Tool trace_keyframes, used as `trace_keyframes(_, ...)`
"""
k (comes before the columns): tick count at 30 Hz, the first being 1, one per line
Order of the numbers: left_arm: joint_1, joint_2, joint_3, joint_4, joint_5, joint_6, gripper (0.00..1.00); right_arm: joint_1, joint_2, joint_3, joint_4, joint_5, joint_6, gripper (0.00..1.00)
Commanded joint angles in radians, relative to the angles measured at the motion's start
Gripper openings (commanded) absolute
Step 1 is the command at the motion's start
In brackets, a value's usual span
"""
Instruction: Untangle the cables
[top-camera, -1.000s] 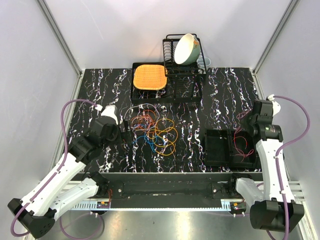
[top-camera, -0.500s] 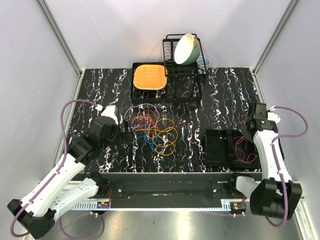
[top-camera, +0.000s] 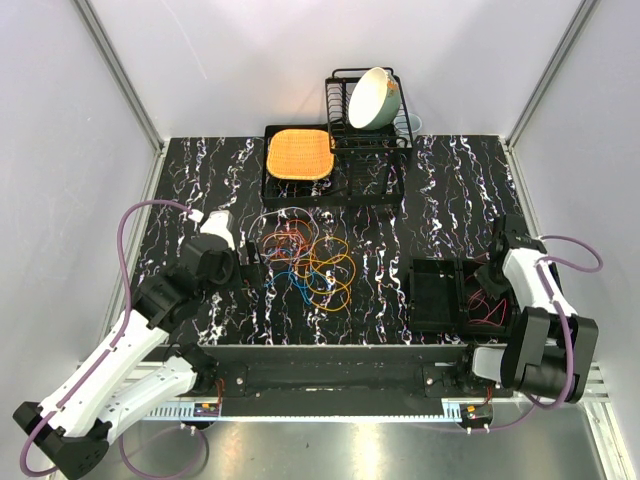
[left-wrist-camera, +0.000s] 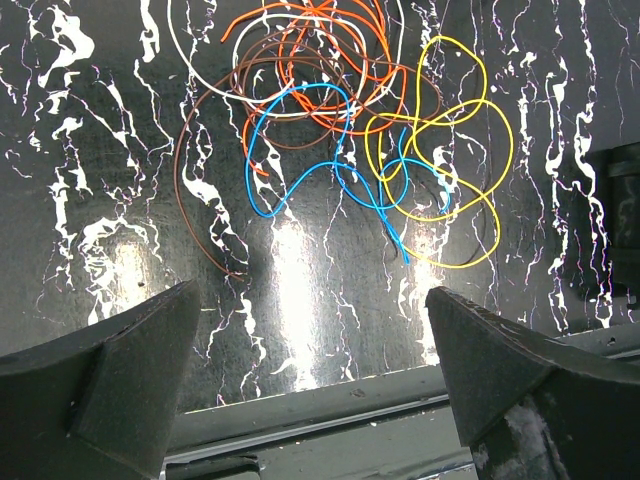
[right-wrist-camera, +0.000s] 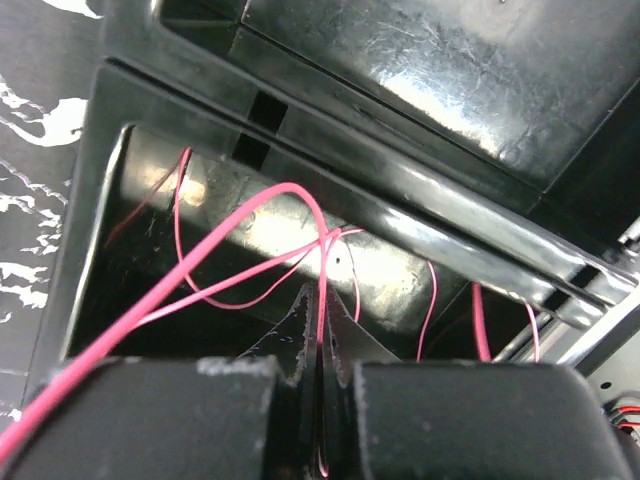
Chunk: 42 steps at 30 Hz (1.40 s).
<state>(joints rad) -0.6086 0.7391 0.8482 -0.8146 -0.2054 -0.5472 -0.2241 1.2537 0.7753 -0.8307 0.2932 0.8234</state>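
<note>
A tangle of cables (top-camera: 305, 262) lies mid-table: orange, yellow, blue, brown and white loops. The left wrist view shows the tangle (left-wrist-camera: 340, 130) ahead of my left gripper (left-wrist-camera: 310, 390), which is open and empty, close to the tangle's left side (top-camera: 252, 262). My right gripper (right-wrist-camera: 322, 345) is shut on a red cable (right-wrist-camera: 250, 270) and holds it down in the right compartment of a black tray (top-camera: 440, 295). In the top view the right gripper (top-camera: 492, 280) is over that tray, with red cable loops (top-camera: 488, 310) lying in it.
A black dish rack (top-camera: 365, 145) with a pale bowl (top-camera: 372, 98) and an orange mat (top-camera: 298, 153) stands at the back. The table's front edge rail (top-camera: 340, 375) runs below the tangle. Side walls stand on both sides of the table.
My right arm has swung down and inward, lowering the red cable into the tray. The left arm and the tangle have stayed put.
</note>
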Motion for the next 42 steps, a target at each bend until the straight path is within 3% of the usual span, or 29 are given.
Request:
trace_keyframes(1,-0.003,-0.014,-0.003,0.037,0.009,0.015,0.99,-0.008,-0.010,0.022,0.041,-0.008,-0.029,0.11)
trace_keyframes(3,-0.005,-0.010,-0.005,0.037,0.006,0.015,0.99,-0.008,-0.039,0.035,0.035,-0.019,-0.044,0.38)
trace_keyframes(4,-0.003,-0.010,-0.003,0.037,0.008,0.015,0.99,-0.008,-0.069,0.038,0.024,-0.029,-0.049,0.62)
trace_keyframes(7,-0.005,-0.007,-0.005,0.037,0.006,0.015,0.99,-0.008,-0.123,0.064,-0.024,-0.038,-0.061,0.90)
trace_keyframes(11,-0.005,-0.009,-0.003,0.037,0.006,0.015,0.99,-0.008,-0.172,0.081,-0.073,-0.071,-0.072,0.93)
trace_keyframes(17,-0.003,-0.007,-0.003,0.037,0.006,0.015,0.99,-0.008,-0.230,0.090,-0.096,-0.250,-0.049,0.97)
trace_keyframes(30,-0.003,-0.007,-0.003,0.037,0.009,0.020,0.99,-0.008,-0.344,0.245,-0.222,-0.288,-0.144,1.00)
trace_keyframes(34,-0.003,-0.007,-0.001,0.037,0.004,0.020,0.99,-0.008,-0.387,0.144,-0.275,-0.430,-0.017,0.93)
trace_keyframes(36,-0.002,-0.004,-0.001,0.037,0.003,0.020,0.99,-0.008,-0.401,0.137,-0.341,-0.416,0.057,0.99)
trace_keyframes(42,-0.002,0.006,-0.003,0.037,0.001,0.020,0.99,-0.008,-0.323,0.183,-0.436,-0.492,0.126,1.00)
